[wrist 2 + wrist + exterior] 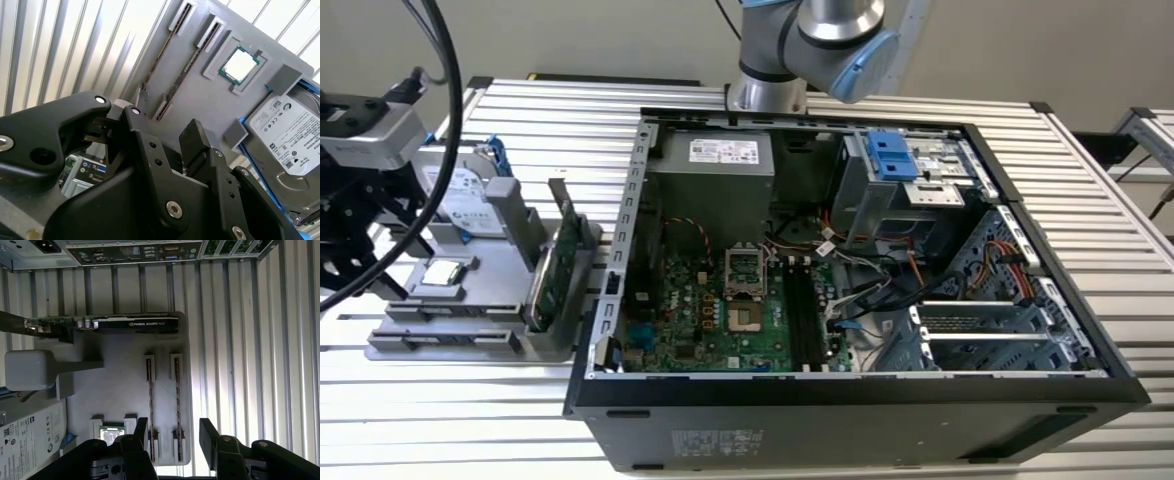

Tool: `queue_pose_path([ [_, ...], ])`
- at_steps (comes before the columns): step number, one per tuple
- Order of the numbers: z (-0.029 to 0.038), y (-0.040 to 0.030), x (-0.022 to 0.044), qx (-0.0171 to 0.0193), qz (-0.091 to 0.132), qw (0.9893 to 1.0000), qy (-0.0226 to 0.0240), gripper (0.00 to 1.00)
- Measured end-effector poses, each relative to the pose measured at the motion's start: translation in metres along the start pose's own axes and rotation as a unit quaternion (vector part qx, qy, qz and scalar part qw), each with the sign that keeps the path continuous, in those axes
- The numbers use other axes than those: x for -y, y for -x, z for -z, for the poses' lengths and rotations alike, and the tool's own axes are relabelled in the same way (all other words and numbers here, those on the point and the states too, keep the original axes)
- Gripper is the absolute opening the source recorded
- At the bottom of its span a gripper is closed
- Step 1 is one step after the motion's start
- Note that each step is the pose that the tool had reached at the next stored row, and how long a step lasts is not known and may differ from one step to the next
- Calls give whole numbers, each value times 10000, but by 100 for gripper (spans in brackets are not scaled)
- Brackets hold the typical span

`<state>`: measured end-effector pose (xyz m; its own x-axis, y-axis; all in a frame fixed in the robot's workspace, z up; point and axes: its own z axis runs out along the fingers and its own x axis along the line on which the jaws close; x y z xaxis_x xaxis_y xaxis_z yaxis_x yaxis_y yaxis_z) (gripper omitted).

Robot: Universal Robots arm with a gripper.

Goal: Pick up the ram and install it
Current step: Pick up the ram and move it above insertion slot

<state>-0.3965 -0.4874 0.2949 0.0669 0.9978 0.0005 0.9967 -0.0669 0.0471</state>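
- Slatted metal table carries everything; at the exterior view's left lies a gray holder tray with a hard drive and a processor chip.
- The gripper hovers over that tray, jaws spread wide, holding nothing.
- The ram stands on its long edge in a tray slot, with a second stick just beside it; which one is targeted I cannot tell.
- It is likely light, stiff, thin and fragile, so pinch the flat faces near mid-length, clear of the contact edge.
- Further right stands an expansion card, then the open computer case, whose memory slots look vacant.
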Motion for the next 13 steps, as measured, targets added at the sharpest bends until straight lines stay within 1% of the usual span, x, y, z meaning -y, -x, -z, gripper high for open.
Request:
queue_pose_path([
  [13, -40, 0, 2, 0, 0, 10000, 0, 100],
])
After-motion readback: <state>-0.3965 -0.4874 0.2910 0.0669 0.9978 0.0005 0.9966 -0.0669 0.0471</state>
